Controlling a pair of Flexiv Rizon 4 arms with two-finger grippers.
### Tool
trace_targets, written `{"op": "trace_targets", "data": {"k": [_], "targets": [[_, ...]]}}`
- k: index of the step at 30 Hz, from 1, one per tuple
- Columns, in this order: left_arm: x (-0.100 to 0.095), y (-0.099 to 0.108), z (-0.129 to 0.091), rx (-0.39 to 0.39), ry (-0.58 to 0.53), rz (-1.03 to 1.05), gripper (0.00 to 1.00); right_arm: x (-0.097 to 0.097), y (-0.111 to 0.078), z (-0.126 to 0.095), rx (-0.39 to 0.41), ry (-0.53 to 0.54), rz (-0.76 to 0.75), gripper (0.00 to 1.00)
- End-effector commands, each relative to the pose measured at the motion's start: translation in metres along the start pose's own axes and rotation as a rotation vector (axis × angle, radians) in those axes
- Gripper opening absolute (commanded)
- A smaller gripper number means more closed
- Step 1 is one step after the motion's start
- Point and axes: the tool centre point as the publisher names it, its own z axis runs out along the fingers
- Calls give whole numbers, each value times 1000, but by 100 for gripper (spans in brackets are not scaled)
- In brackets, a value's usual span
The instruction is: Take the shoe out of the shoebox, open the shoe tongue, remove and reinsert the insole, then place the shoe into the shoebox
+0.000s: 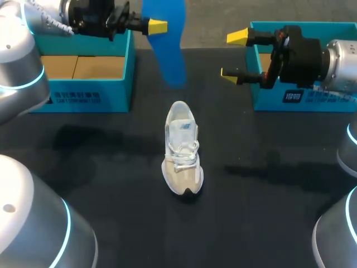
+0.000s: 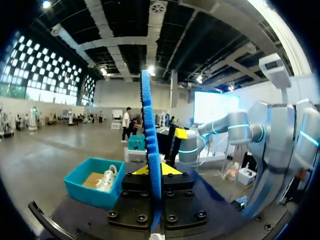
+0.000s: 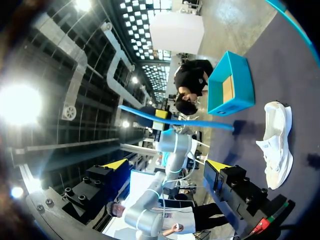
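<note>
Standing upright on its sole near the middle of the black table [image 1: 268, 212], the white and beige shoe [image 1: 182, 151] has its dark toe turned toward our side and its heel toward the far edge. Its laces lie across the top and the pale tongue shows at the opening. No finger touches it.

Above and beyond the heel we hold the blue insole [image 1: 167, 39] well off the table, hanging between the two boxes. Our left gripper [image 2: 156, 170] is clenched on it. In the left wrist view the insole stands edge-on between the fingers, with a yellow tip pressed against each face. From the right wrist view the insole reads as a thin blue strip.

Our right gripper [image 1: 233, 56] hovers apart from the shoe, in front of the near corner of the right shoebox [image 1: 262, 95]. Its two yellow tips are spread wide with nothing between them.

The left shoebox [image 1: 89, 89], teal like the other, sits at the far left of the table under our left arm and shows a brown cardboard floor. The right shoebox's inside is mostly hidden behind our arm in the head view. In the left wrist view it seems to hold a second white shoe, though that is small and hard to make out.
</note>
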Motion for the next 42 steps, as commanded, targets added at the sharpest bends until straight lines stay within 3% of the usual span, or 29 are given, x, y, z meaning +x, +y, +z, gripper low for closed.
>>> {"op": "trace_targets", "data": {"k": [1,16,17,21,22,26,27,31,38,42], "targets": [[-2,-2,3,-39,-168,1050,0,0,0,3,-2,-3,1,100],[-2,-2,3,-39,-168,1050,0,0,0,3,-2,-3,1,100],[-3,-2,1,-23,-168,1111,0,0,0,3,-2,-3,1,100],[-4,5,4,-95,-130,1394,0,0,0,3,-2,-3,1,100],[-3,5,5,-45,-137,1399,0,0,0,3,-2,-3,1,100],[-4,8,12,-112,-122,1651,0,0,0,3,-2,-3,1,100],[-3,7,14,-56,-139,1639,0,0,0,3,-2,-3,1,100],[-1,8,21,-137,-171,1865,0,0,0,3,-2,-3,1,100],[-1,14,25,-175,-246,2070,0,0,0,3,-2,-3,1,100],[-1,14,21,-137,-269,2064,0,0,0,3,-2,-3,1,100]]}}
